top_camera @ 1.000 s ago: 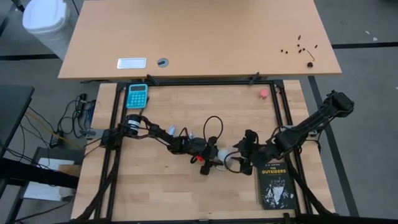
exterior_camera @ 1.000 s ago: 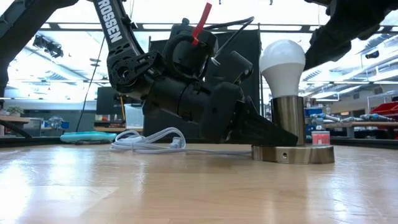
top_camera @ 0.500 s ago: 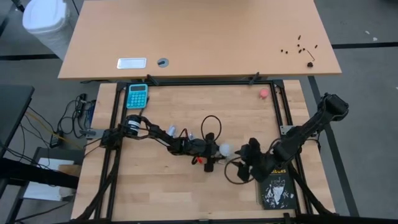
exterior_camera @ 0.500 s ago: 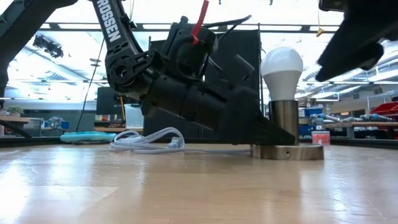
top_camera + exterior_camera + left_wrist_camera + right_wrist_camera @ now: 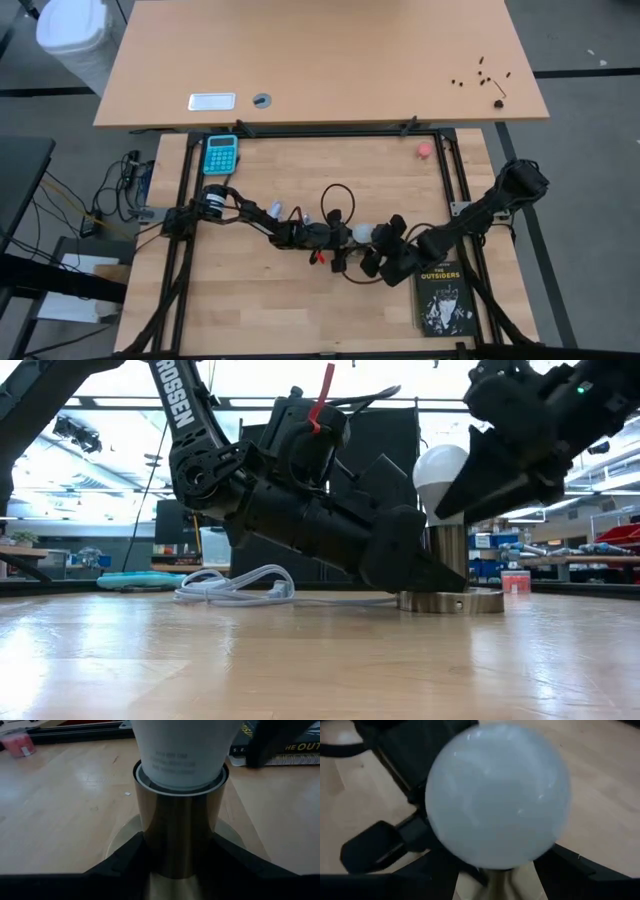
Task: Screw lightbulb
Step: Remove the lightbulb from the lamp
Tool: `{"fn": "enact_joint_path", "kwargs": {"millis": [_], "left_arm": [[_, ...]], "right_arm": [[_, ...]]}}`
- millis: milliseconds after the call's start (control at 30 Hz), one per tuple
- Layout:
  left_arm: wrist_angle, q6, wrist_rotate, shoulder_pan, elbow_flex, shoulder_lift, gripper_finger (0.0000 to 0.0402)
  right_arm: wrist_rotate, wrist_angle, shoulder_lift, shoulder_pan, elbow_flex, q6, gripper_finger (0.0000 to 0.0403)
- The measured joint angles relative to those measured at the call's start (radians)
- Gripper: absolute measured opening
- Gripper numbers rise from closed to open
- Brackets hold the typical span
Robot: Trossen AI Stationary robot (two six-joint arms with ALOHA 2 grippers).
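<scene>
The white frosted lightbulb (image 5: 360, 234) stands upright with its base in the brass socket (image 5: 447, 555), whose round foot (image 5: 450, 601) lies on the table. My left gripper (image 5: 347, 243) lies low along the table and is shut on the socket. My right gripper (image 5: 378, 247) is open and comes at the bulb from the right. Its fingers stand on either side of the bulb (image 5: 497, 795). I cannot tell whether they touch it. My left gripper pinches the socket's brass barrel (image 5: 177, 830) between its two fingers, one on each side, just above the round foot. The fingers come in level from the table's left, low over the wood. The socket stands upright with its foot on the table.
The socket's white cord (image 5: 235, 585) lies coiled behind my left arm. A black book (image 5: 442, 295) lies at the near right, under my right arm. A teal calculator (image 5: 220, 153) lies at the far left and a small pink round object (image 5: 425, 150) at the far right.
My right gripper drew back from the bulb toward the table's right and near edges, then came back to it from the right. The socket with the bulb has slid a little along the table in my left gripper's hold and stays upright.
</scene>
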Motion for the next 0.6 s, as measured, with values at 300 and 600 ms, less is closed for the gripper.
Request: {"fn": "enact_joint_path", "kwargs": {"millis": [300, 600], "left_arm": [[0.000, 0.000, 0.000, -0.001, 0.000, 0.000, 0.0193], [-0.004, 0.009, 0.000, -0.002, 0.000, 0.000, 0.0193]], "right_arm": [[0.015, -0.035, -0.016, 0.001, -0.001, -0.020, 0.0244], [-0.044, -0.411, -0.113, 0.042, -0.001, 0.317, 0.0231]]}}
